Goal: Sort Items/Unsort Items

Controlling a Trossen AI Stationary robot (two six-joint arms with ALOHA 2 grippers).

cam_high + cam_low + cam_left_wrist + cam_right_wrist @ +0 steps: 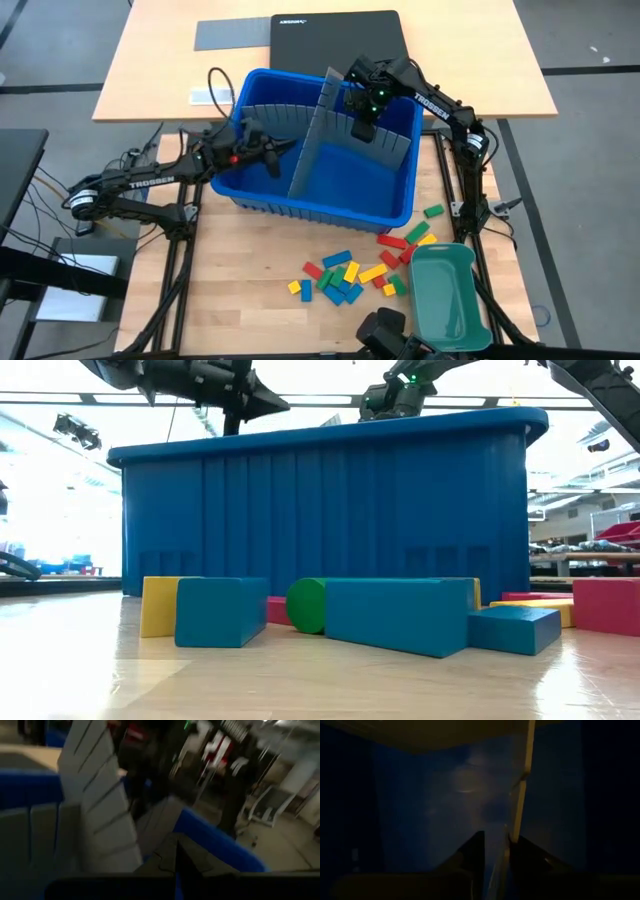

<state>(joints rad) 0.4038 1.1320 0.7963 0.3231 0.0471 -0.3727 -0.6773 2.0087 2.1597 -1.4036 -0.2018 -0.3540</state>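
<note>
Several small red, yellow, green and blue blocks (345,272) lie loose on the wooden table in front of a blue bin (350,195); the low view shows these blocks (400,615) close up. Grey slotted dividers (312,140) stand inside the bin. My left gripper (288,150) is shut and level above the bin's left compartment, holding nothing. My right gripper (362,132) points down over a grey cross divider (392,146) at the bin's far right, its fingers slightly apart with the divider's edge (520,795) between them. My right gripper (497,855) straddles the upper edge of the grey divider (506,845) from above, pointing down. A narrow gap shows between the sheet and one finger (472,852). Whether the other finger (530,855) touches the sheet I cannot tell. The divider stands upright in the bin.
A teal-green tray (445,300) sits at the table's near right corner, beside the blocks. Beyond the bin, a black laptop (338,40) and a grey sheet (230,35) lie on a second table. The bin's tall walls (320,510) rise between the blocks and both grippers.
</note>
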